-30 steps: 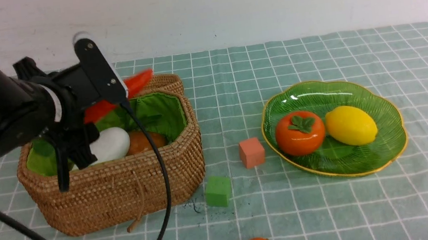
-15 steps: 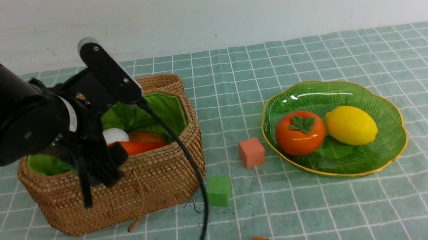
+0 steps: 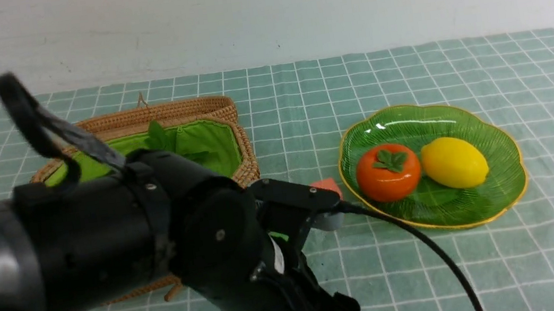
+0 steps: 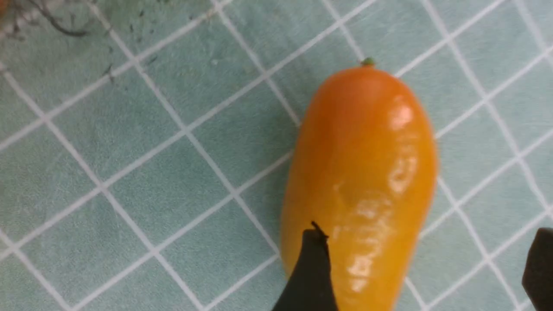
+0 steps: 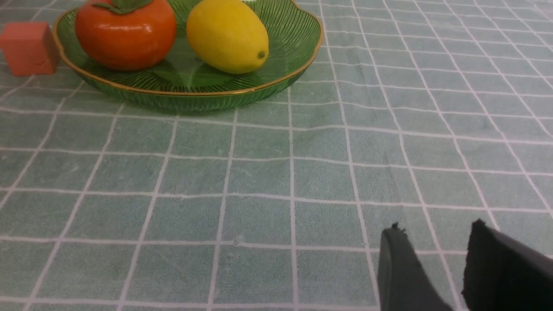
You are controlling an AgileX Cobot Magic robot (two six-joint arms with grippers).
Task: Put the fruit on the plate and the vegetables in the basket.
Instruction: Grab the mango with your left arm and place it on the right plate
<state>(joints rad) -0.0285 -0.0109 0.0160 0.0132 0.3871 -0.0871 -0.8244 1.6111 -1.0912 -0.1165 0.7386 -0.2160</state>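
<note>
Over mango (image 4: 363,181) now, left fingers (image 4: 309,272) apart.

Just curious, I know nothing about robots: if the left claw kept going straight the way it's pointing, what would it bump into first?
Probably the glossy yellow-orange toy mango: the open left claw points down at it, though how far above it is unclear.

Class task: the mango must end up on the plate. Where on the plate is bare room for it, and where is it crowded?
The persimmon and lemon fill the middle of the plate, side by side. Bare glass lies behind them toward the wall, and a narrower strip along the near rim. The mango lies on the cloth below the open left claw.
</note>
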